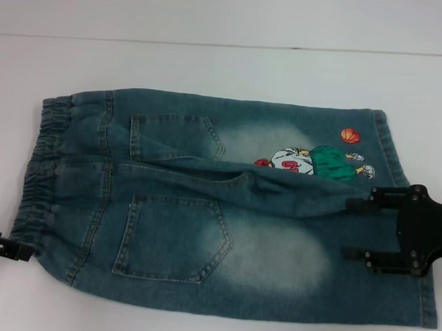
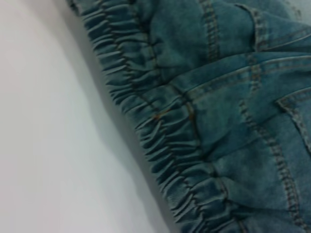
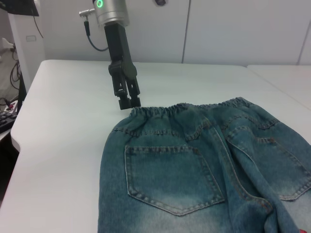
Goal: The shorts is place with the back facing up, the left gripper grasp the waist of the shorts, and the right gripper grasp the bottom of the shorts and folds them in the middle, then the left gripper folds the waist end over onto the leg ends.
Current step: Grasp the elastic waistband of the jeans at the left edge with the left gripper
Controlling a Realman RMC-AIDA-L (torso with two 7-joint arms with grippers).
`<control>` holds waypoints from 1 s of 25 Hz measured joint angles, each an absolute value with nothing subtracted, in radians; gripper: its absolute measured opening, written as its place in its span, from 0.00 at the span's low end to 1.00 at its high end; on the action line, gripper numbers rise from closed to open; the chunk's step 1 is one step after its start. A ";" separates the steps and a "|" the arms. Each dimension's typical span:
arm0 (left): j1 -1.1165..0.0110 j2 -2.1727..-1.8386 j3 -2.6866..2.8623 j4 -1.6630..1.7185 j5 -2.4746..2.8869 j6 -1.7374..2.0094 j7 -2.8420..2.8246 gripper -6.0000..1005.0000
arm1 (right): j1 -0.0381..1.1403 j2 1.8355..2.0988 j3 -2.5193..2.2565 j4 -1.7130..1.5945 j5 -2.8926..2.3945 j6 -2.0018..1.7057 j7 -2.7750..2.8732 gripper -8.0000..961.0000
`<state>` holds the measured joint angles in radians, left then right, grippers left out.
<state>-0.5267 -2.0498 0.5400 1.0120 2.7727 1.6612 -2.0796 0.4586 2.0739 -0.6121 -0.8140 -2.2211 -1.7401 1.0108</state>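
Shorts (image 1: 226, 211) lie flat on the white counter (image 1: 215, 15), back side up, waist to the left, leg hems to the right; two back patch pockets showing, near pocket (image 1: 173, 237) and far pocket (image 1: 174, 136); a long fold ridge runs along the middle between the legs; cartoon player patch (image 1: 311, 162) and orange basketball patch (image 1: 350, 135) on the far leg close to the hem; waist of the shorts (image 1: 44, 170) is the gathered elastic band at the left edge; bottom of the shorts (image 1: 415, 297) at the right edge. Left tool (image 3: 129, 99) at the near-left corner of the waistband, pointing down, tips right at the band's edge; fingers (image 3: 124, 90) look pressed close together, contact with the cloth unclear. Right tool (image 1: 356, 226) over the hem end on the right, above the near leg, its two black fingers (image 1: 388, 197) spread apart, pointing left over the denim.
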 joint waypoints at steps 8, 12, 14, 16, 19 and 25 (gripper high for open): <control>-0.538 -2.048 0.549 1.005 2.777 1.667 -2.085 0.82 | 0.460 2.074 -0.612 -0.807 -2.221 -1.732 1.008 0.73; -0.548 -2.049 0.568 0.986 2.777 1.668 -2.091 0.82 | 0.459 2.074 -0.612 -0.807 -2.221 -1.731 1.005 0.73; -0.550 -2.049 0.573 0.982 2.777 1.668 -2.094 0.82 | 0.458 2.074 -0.612 -0.807 -2.221 -1.731 1.000 0.73; -0.551 -2.049 0.574 0.982 2.777 1.668 -2.099 0.82 | 0.457 2.074 -0.612 -0.807 -2.221 -1.731 0.998 0.73; -0.554 -2.048 0.574 0.983 2.777 1.673 -2.104 0.82 | 0.456 2.074 -0.612 -0.807 -2.221 -1.731 0.997 0.73; -0.564 -2.048 0.573 0.994 2.772 1.700 -2.110 0.81 | 0.456 2.074 -0.612 -0.807 -2.221 -1.730 0.996 0.73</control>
<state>-0.5635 -2.0478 0.5734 0.9940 2.7721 1.6996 -2.1104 0.4556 2.0739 -0.6121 -0.8068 -2.2212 -1.7302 0.9964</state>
